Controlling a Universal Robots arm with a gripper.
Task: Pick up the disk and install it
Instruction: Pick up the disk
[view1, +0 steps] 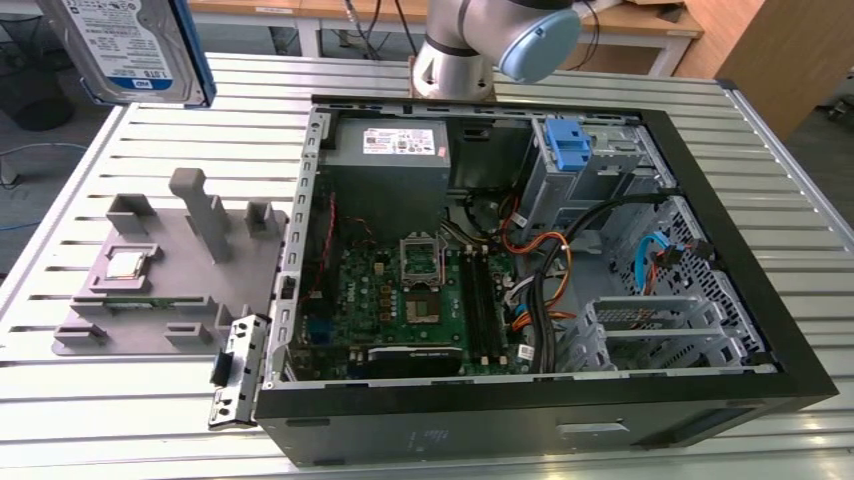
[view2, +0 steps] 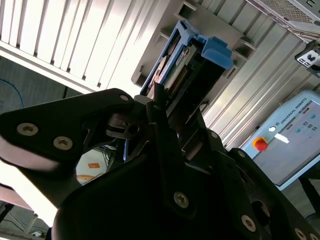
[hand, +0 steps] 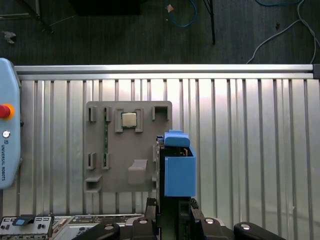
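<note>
- Pincer (hand: 172, 206): black, two-fingered, on the Universal Robots arm (view1: 497, 42); clenched on the disk, one finger on each flat face.
- Disk (hand: 179, 170): silver hard drive in a blue plastic bracket, gripped in the pincer and projecting past the fingertips. It is raised well clear of the surface. In the first wrist view it is seen edge-on; in the exterior view its white label with a blue band (view1: 127, 50) faces the camera.
- Surface (hand: 250, 140): slatted aluminium, far below the pincer.
- Fixture plate (hand: 125, 150): grey moulded holder with upright posts, lying on the surface below the pincer and just to one side of the held disk.
- Processor chip (hand: 129, 120): small square silver part, seated in a pocket of the fixture plate, apart from the disk.
- Computer case (view1: 747, 250): black tower lying open on the surface beside the fixture plate, well away from the pincer, with the motherboard and cables exposed.
- Power-supply box (view1: 390, 150): grey, inside the computer case.
- Teach pendant (hand: 7, 140): pale blue with a red stop button, at the edge of the surface below the pincer.
</note>
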